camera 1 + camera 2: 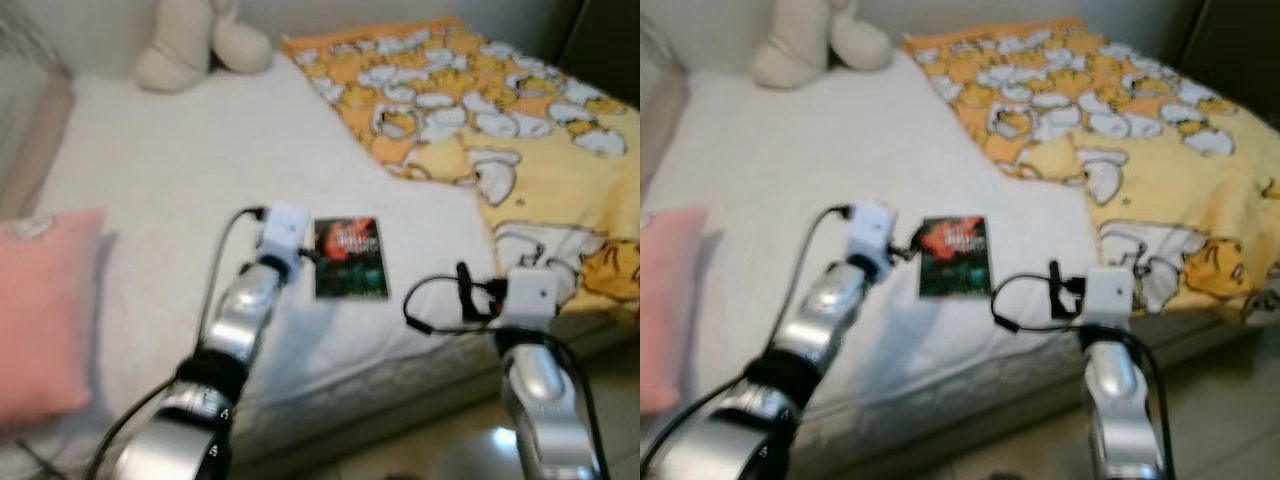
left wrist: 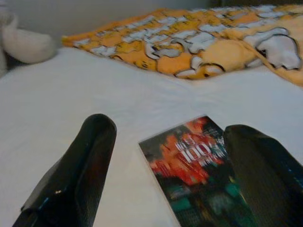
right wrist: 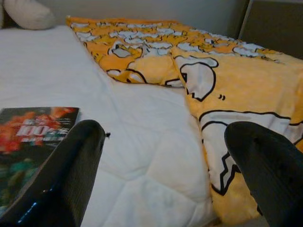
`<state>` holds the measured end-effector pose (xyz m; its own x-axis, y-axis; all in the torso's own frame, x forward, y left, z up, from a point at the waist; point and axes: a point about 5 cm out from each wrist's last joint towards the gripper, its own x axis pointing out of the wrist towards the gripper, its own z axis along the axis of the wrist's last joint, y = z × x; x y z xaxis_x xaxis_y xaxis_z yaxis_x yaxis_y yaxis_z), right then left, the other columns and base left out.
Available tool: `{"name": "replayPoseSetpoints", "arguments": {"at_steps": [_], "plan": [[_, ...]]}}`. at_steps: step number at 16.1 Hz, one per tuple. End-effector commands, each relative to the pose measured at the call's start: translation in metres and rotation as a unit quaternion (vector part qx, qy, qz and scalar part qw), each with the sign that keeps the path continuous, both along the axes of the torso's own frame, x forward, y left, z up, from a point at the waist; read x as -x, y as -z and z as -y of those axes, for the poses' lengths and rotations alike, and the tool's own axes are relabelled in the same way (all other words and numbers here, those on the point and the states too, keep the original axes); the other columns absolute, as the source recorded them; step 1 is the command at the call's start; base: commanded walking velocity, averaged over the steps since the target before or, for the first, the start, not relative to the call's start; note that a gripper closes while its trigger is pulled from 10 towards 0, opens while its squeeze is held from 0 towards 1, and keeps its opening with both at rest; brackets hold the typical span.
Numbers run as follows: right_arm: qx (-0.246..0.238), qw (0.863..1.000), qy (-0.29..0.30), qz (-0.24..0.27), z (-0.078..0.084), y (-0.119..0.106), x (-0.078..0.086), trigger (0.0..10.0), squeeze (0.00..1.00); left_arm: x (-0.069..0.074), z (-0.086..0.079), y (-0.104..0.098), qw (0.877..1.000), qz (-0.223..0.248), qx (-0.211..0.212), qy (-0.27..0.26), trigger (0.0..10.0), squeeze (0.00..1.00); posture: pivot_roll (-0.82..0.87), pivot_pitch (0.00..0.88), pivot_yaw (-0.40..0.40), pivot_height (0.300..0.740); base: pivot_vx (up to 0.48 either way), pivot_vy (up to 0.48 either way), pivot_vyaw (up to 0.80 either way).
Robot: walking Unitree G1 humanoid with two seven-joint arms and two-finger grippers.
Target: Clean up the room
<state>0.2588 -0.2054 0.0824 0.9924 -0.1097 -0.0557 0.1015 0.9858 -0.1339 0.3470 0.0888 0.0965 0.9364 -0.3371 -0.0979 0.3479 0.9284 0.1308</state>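
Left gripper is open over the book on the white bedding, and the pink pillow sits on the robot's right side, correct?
Not quite. The left eye view shows the pink pillow on the robot's left side. The rest stands: the left gripper is open at the book on the white bedding.

Glossy printed book [image 1: 350,257] cover; matt quilted white bedcover [image 1: 190,170]; soft cloth blanket [image 1: 520,130].

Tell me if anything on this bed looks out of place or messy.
A dark book lies loose on the white bed near its front edge, between the open left gripper and the open right gripper. The yellow cartoon blanket is spread mostly flat over the bed's right side, with a part folded over. Nothing looks spilled or damaged.
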Motion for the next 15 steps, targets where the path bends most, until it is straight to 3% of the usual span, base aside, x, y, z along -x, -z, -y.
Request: {"name": "replayPoseSetpoints", "arguments": {"at_steps": [1, 3, 9, 15], "plan": [[-0.002, 1.000, -0.004, 0.002, -0.002, -0.002, -0.001, 10.0, 0.00, -0.004, -0.006, -0.003, 1.000, 0.001, -0.004, -0.003, 10.0, 0.00, -0.18, 0.000, 0.049, 0.740, 0.000, 0.000, -0.52], [-0.009, 1.000, -0.002, 0.002, -0.004, 0.000, 0.000, 10.0, 0.00, -0.005, -0.009, -0.003, 1.000, 0.007, -0.003, -0.009, 10.0, 0.00, -0.18, 0.000, 0.053, 0.740, 0.000, 0.000, -0.74], [-0.008, 1.000, -0.013, 0.003, -0.009, -0.002, 0.009, 10.0, 0.00, -0.014, -0.012, -0.001, 0.998, -0.026, 0.003, -0.048, 10.0, 0.00, -0.20, 0.000, 0.039, 0.740, 0.000, 0.000, 0.00], [-0.011, 0.997, -0.070, -0.040, -0.019, 0.007, 0.055, 10.0, 0.00, -0.018, -0.006, 0.015, 0.982, -0.151, 0.079, -0.082, 10.0, 0.00, -0.28, 0.148, 0.007, 0.740, 0.000, 0.000, 0.00]]}}
